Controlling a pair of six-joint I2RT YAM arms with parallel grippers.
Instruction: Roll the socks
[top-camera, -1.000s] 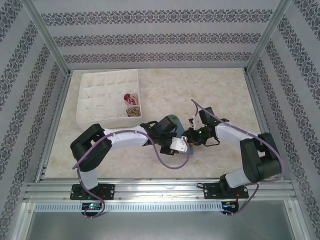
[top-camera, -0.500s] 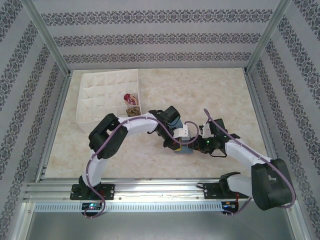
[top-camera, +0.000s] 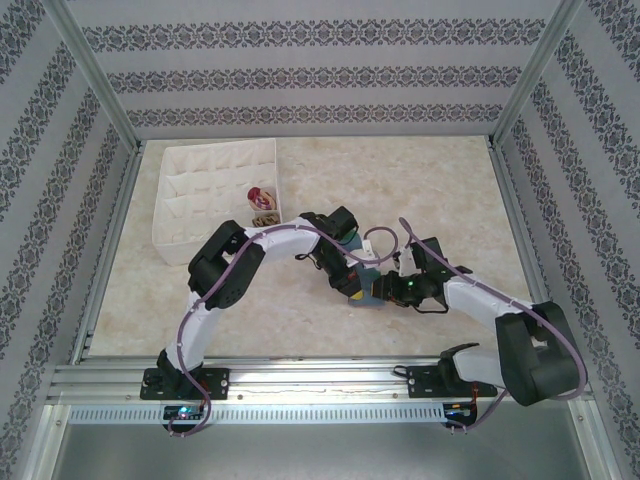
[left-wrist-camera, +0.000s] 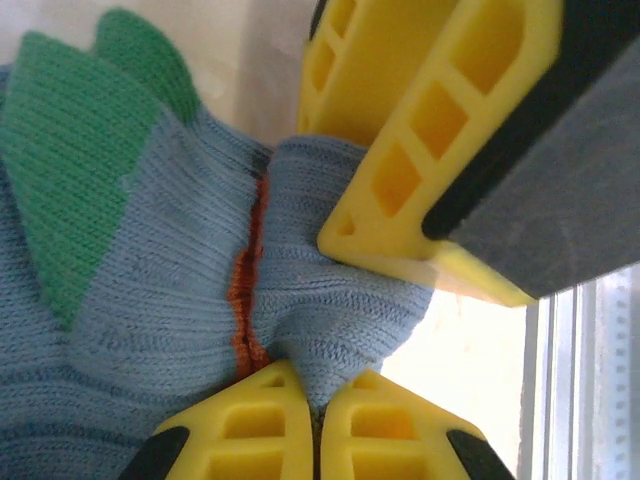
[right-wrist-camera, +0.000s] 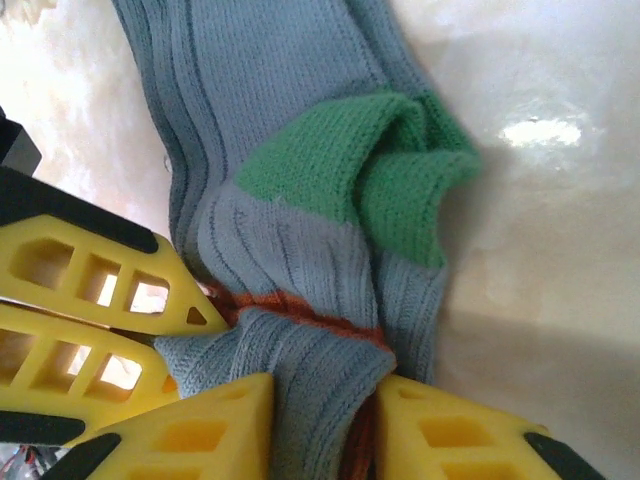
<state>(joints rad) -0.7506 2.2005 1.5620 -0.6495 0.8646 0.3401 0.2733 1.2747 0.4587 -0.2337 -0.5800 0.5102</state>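
Observation:
A blue sock (top-camera: 366, 296) with a green toe (right-wrist-camera: 350, 165) and an orange stripe (left-wrist-camera: 243, 285) lies bunched on the table between both grippers. My left gripper (left-wrist-camera: 318, 405) is shut on a thin fold of its blue fabric, and in the top view this gripper (top-camera: 352, 284) sits at the sock's left. My right gripper (right-wrist-camera: 322, 420) is shut on a thick fold of the same sock, the fabric filling the gap between its fingers; from above it (top-camera: 388, 291) is at the sock's right. The two grippers' yellow fingers nearly touch. Two rolled socks, a maroon one (top-camera: 259, 196) and a brown one (top-camera: 266, 221), sit in the box.
The white quilted box (top-camera: 200, 200) with small compartments stands at the back left of the beige table. Metal frame posts and patterned walls close in the sides. Open tabletop (top-camera: 430, 190) lies behind and right of the grippers.
Both grippers have come together at the table's middle, nearer the front, with the blue sock between them. The right gripper's fingers have narrowed onto the sock.

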